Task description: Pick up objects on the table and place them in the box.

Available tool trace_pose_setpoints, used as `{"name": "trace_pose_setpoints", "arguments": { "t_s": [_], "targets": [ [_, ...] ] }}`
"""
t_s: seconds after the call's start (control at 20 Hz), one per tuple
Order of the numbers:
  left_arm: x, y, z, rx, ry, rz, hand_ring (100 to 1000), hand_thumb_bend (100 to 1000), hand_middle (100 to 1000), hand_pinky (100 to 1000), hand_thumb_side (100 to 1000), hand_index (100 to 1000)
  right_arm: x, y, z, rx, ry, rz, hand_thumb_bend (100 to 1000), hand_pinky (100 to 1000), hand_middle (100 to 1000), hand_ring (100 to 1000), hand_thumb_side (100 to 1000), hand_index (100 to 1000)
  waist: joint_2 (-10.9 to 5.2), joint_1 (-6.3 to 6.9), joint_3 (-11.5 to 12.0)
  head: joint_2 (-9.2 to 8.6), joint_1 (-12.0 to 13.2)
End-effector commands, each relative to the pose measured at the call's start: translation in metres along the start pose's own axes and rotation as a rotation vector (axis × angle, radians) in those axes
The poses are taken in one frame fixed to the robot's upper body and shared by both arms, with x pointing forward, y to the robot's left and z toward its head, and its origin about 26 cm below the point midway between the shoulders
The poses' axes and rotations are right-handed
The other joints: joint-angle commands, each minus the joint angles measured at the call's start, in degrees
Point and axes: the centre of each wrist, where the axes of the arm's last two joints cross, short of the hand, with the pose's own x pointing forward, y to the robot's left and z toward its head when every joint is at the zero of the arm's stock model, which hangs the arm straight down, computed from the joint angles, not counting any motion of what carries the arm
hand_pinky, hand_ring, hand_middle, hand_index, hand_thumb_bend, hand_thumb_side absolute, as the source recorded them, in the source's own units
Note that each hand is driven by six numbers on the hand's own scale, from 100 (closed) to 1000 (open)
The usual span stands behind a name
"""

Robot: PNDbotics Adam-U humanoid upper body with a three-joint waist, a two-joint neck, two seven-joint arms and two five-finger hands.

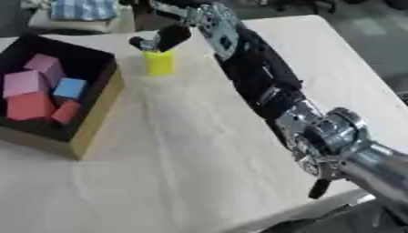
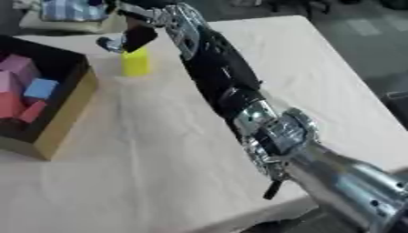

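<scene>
Right arm: black housings, silver metal joints near the elbow. Robot hand: black fingers with silver fittings.

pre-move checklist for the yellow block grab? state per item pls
1. Right hand is over the upright yellow rectangular block: ok.
2. Fingers closed on the block: cannot tell; they sit at its top.
3. Block upright on the beige-covered table, outside the box: ok.
4. Open cardboard box with dark interior beside the block on the left: ok.
5. Room in the box: ok; pink, red and blue blocks leave the back part free.
6. Left hand: not in view.
</scene>
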Motion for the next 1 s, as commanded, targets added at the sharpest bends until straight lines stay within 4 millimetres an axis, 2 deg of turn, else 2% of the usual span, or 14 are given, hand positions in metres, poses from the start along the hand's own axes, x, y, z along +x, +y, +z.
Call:
{"name": "trace_pose_setpoints", "arguments": {
  "t_s": [0.05,0.4,1.0],
  "targets": [
    [0.007,0.005,-0.003,0.003,-0.029,-0.022,701,100,667,851,702,878,-0.015,-0.004,0.009,-0.013,0.089,0.009,250,904,985,950,541,1000,-1.26,-0.02,0.19,-0.76,0.05],
    [0.007,0.004,-0.004,-0.001,-0.03,-0.017,702,100,667,851,702,878,-0.015,0.017,0.005,0.029,0.104,0.012,250,900,981,948,539,1000,-1.19,0.12,0.91,-0.64,-0.45],
    [0.006,0.003,-0.003,-0.005,-0.027,-0.013,701,100,667,850,700,877,-0.013,0.028,0.003,0.029,0.177,0.135,283,919,1000,978,506,1000,-1.09,0.15,1.94,-0.55,-1.17]
  ]
}}
